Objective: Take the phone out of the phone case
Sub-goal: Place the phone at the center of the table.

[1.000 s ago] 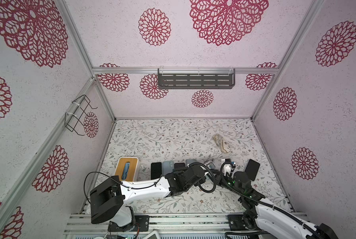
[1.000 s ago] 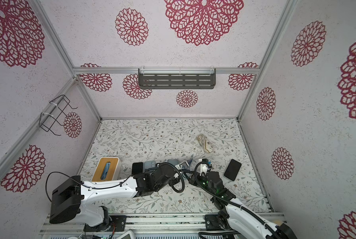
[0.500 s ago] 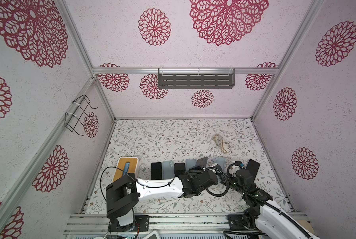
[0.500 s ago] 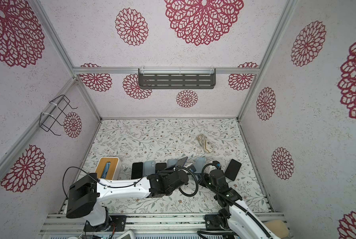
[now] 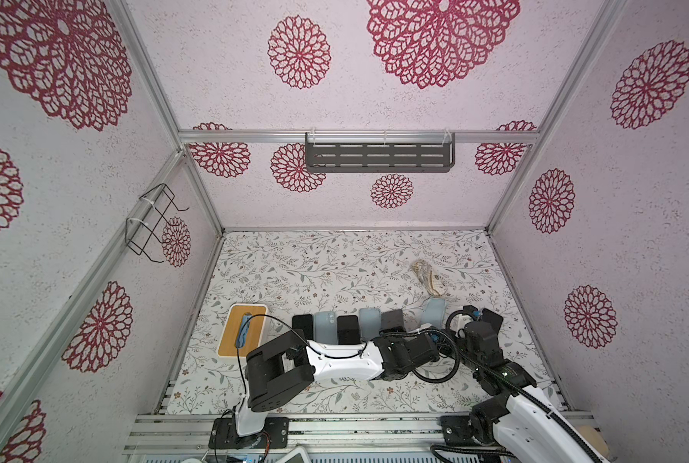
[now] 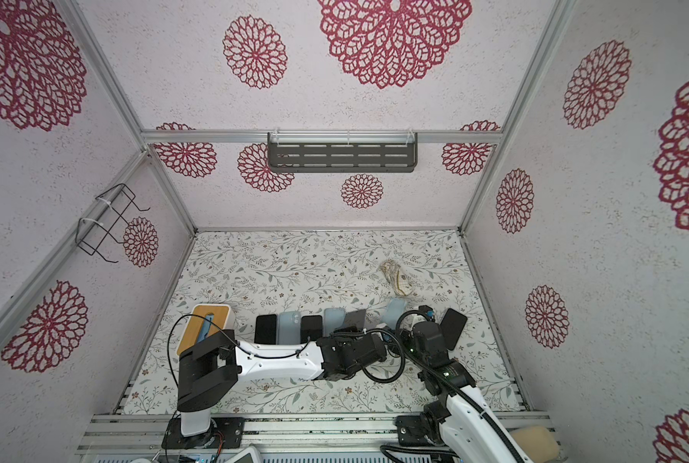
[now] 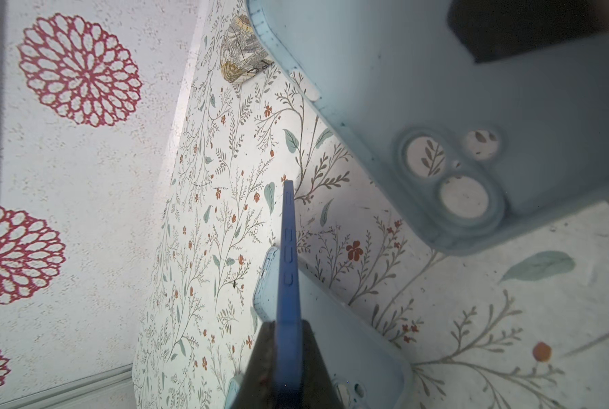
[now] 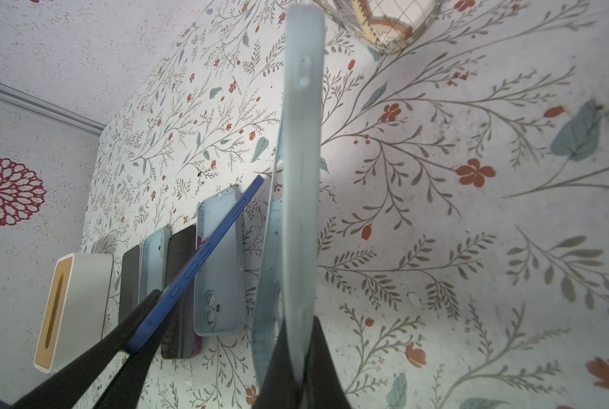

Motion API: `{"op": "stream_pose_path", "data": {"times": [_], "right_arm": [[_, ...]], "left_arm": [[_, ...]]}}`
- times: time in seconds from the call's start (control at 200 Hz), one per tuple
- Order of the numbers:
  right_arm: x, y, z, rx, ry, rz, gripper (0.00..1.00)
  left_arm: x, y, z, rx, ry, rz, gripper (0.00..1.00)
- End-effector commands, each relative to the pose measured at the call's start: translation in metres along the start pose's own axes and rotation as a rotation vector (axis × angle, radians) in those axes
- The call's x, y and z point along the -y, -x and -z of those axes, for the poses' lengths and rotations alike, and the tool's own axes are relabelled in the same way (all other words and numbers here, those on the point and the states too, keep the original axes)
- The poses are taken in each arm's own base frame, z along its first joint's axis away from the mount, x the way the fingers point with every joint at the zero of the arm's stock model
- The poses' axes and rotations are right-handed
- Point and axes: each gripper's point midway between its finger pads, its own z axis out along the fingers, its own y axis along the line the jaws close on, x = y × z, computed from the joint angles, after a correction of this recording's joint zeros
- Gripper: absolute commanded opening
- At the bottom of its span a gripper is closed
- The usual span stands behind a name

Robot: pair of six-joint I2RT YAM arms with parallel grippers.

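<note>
**Phone** (image 7: 288, 255), clear of its phone case (image 8: 301, 177), pinched by one end in the left gripper (image 7: 286, 331), jaws pressed on both faces. The right gripper (image 8: 297, 331) likewise clamps the empty case by one end. Separation appears complete, so the step in hand is judged to be setting down: lower the phone flat, clear of its neighbours, and release only once it rests. The phone is a thin blue slab, seen edge-on with side buttons showing. It hangs tilted over the row of handsets and cases (image 5: 322, 324), at the end farthest from the wooden-topped box (image 5: 242, 330). The pale blue case lies farther still from the box.
</note>
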Motion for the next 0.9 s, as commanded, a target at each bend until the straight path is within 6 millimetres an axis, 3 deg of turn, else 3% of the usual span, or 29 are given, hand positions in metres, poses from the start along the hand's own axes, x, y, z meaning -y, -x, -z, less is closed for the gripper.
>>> {"op": "stream_pose_path", "data": {"times": [0.0,0.28,0.535,0.896], "right_arm": [[-0.003,0.008,0.003,0.018,0.013,0.016,0.00],[0.011,0.009,0.001,0.018,-0.009,-0.005,0.00],[0.022,0.021,0.005,0.033,-0.046,-0.015,0.04],[0.027,0.019,-0.002,0.014,-0.046,-0.021,0.04]], "left_arm": [[0.011,0.005,-0.005,-0.004,0.012,-0.038,0.00],[0.036,0.000,-0.016,-0.073,0.007,-0.138,0.02],[0.058,0.004,-0.011,-0.073,-0.029,-0.139,0.39],[0.072,0.004,-0.013,-0.069,-0.047,-0.094,0.63]]}}
